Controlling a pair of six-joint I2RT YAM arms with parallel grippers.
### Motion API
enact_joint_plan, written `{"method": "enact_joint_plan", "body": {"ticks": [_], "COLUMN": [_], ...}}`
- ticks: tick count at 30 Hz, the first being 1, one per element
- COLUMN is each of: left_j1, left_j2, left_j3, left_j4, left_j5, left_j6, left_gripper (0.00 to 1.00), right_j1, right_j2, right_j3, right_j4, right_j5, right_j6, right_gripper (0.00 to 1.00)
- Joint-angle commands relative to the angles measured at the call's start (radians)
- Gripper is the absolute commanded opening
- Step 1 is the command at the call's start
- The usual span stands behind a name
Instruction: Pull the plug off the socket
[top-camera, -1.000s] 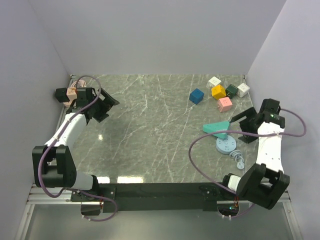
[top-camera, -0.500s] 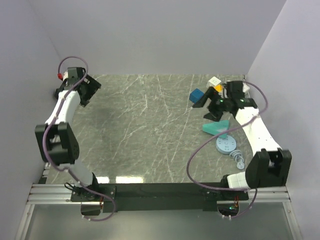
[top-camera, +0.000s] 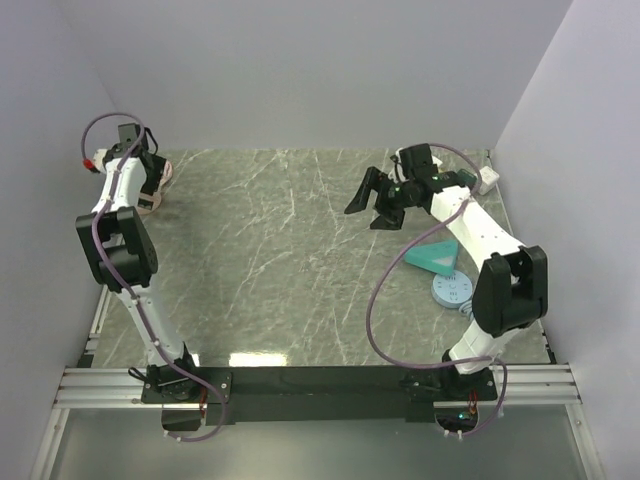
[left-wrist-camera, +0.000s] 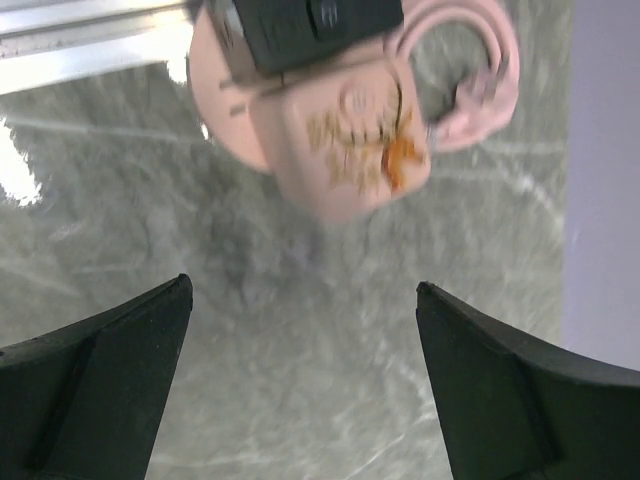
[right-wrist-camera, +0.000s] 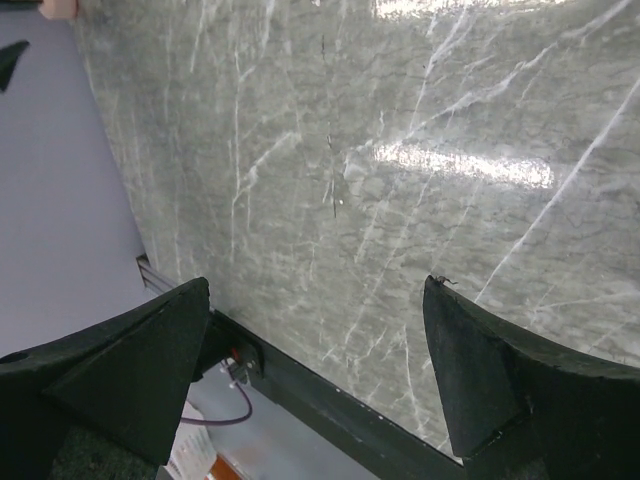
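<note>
From above, the left gripper (top-camera: 148, 172) hangs by the pink socket (top-camera: 150, 203) in the far left corner. The right gripper (top-camera: 368, 198) is wide open and empty. The left wrist view shows wide, empty fingers (left-wrist-camera: 100, 350) near the black plug (left-wrist-camera: 310, 25). The right wrist view shows mostly table (right-wrist-camera: 400, 150). With nothing holding it down, the socket may lift with the plug.

I count two pincers of mine: left pincer (left-wrist-camera: 302, 290), right pincer (right-wrist-camera: 316, 285). Pink socket (left-wrist-camera: 345, 140): one. Black plug (left-wrist-camera: 310, 25): one. Pink cord loop (left-wrist-camera: 480, 70): one. Teal wedge (top-camera: 435, 258): one. Pale blue disc (top-camera: 452, 290): one. White cubes (top-camera: 487, 180): two in sight.
</note>
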Motion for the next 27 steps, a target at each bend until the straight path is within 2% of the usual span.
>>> {"method": "enact_joint_plan", "body": {"ticks": [1,14,19,24,27], "left_j1": [0.024,0.047,0.054,0.059,0.059], "left_j2": [0.065,0.256,0.327,0.322,0.292], "left_j3": [0.095,0.27,0.349,0.278,0.218], "left_j4": [-0.055,0.008,-0.066,-0.069,-0.035], "left_j5": [-0.006,-0.069,-0.069,-0.029,-0.004], "left_j6": [-0.103,-0.221,-0.248,-0.259,-0.23], "left_gripper": [0.99,0.99,0.99,0.98,0.87], "right_j1": [0.018,0.036,0.036,0.033,0.027], "right_j2": [0.031,0.132,0.177,0.229,0.258], "right_j3": [0.049,0.092,0.123,0.132,0.136], "right_j4": [-0.005,0.004,0.003,0.047,0.079], "right_j5": [-0.007,-0.056,-0.087,-0.153,-0.183], "right_j6": [-0.026,-0.048,-0.056,-0.036,-0.019], "right_gripper": [0.93,0.94,0.93,0.93,0.91]}}
